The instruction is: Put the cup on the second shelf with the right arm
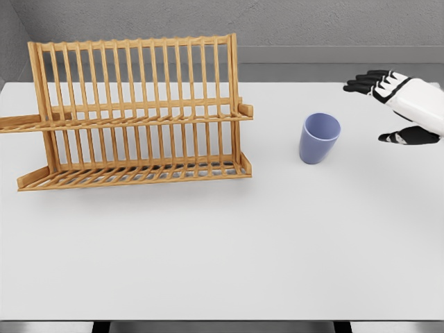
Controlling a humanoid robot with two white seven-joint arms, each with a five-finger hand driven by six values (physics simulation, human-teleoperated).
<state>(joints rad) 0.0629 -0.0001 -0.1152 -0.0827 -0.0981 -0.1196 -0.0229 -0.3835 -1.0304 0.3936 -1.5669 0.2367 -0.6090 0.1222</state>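
Seen from the head camera: a white table [222, 257] filling most of the view, with a grey wall behind. Toward the right of the middle, a lavender-blue cup [319, 138], upright on the tabletop with its mouth up and tipped slightly toward the viewer, touching nothing but the table. To the right of the cup and well clear of it, the right hand [397, 104] — white shell, black fingers [364, 84] — entering from the right edge, held above the table with the fingers stretched out leftward and the thumb [406, 138] spread apart below them, so wide open and grasping nothing. No contact between hand and cup; a plain gap of bare table between the two. On the left half of the table, a wooden dish rack [135, 111] with two tiers of slats: a lower shelf [135, 177] resting on the table surface and an upper shelf [139, 119] about halfway up the frame (both shelves bare of any dishes), backed by a row of tall upright dowels. Rack and cup well apart, the cup standing beyond the rack's right end. Left arm not anywhere in the picture.
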